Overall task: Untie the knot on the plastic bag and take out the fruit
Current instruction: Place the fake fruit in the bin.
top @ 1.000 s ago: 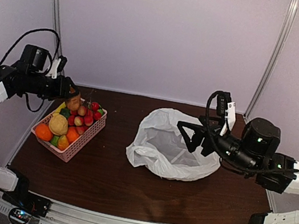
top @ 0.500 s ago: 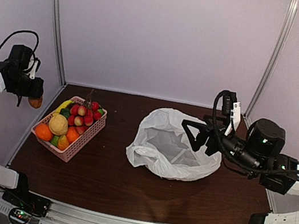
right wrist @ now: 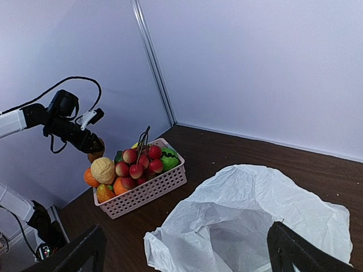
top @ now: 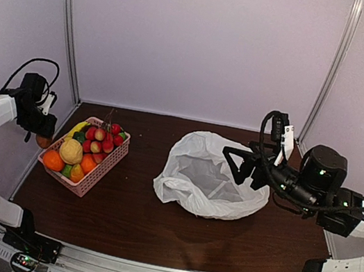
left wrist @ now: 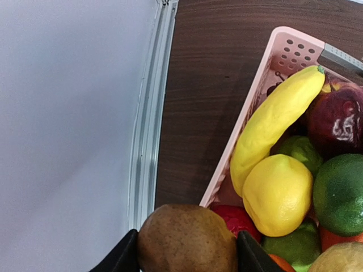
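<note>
left tool (top: 42, 139) lowered beside basket (top: 102, 170) | brown fruit (left wrist: 187, 238) gripped, bottom cropped

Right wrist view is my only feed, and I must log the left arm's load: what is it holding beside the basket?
Observer: The left gripper is clamped on a brown fruit, round and rough-skinned, seen close up by its wrist camera.
Operator: Is it over the basket?
Observer: Not quite. From above, it hangs just outside the left corner of the pink basket.
Operator: Any fruit in the bag?
Observer: From above, the plastic bag lies open with no fruit visible inside.
</note>
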Robot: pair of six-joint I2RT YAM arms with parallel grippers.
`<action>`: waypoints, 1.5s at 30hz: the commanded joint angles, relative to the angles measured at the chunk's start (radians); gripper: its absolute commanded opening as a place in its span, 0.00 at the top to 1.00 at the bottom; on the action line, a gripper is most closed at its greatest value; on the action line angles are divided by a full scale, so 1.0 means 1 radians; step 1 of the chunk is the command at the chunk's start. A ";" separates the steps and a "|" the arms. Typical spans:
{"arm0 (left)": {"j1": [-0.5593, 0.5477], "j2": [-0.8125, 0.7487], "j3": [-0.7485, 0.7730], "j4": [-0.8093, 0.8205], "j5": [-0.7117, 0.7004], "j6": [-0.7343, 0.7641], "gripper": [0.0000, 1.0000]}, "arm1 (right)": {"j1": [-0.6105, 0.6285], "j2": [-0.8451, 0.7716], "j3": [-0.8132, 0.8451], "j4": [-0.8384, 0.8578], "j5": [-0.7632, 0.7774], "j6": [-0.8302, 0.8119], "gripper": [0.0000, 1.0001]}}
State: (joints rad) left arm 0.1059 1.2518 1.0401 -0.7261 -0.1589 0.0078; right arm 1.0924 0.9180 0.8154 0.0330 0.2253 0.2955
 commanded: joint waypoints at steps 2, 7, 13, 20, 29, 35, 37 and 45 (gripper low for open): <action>0.008 0.009 -0.014 0.061 0.008 0.041 0.54 | -0.008 -0.009 -0.002 -0.025 0.030 0.004 0.00; 0.008 0.043 -0.009 0.042 0.019 0.036 0.54 | -0.009 -0.001 -0.002 -0.026 0.031 0.009 0.00; 0.008 0.085 -0.003 0.030 0.005 0.031 0.53 | -0.011 0.001 -0.001 -0.025 0.029 0.009 0.00; 0.008 0.115 -0.005 0.028 0.023 0.030 0.50 | -0.012 -0.006 -0.008 -0.026 0.035 0.013 0.00; 0.007 0.158 0.012 0.005 0.046 0.030 0.46 | -0.014 -0.008 -0.010 -0.048 0.043 0.013 0.00; 0.008 0.167 0.016 -0.005 0.066 0.028 0.43 | -0.016 -0.004 -0.010 -0.047 0.045 0.014 0.00; 0.008 0.169 0.018 -0.008 0.066 0.026 0.41 | -0.016 -0.003 -0.010 -0.048 0.045 0.014 0.00; 0.007 0.171 0.021 -0.011 0.069 0.021 0.34 | -0.017 -0.002 -0.008 -0.048 0.043 0.016 0.00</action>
State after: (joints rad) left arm 0.1059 1.4147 1.0416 -0.7303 -0.0998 0.0288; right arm 1.0809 0.9199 0.8154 -0.0051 0.2512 0.3000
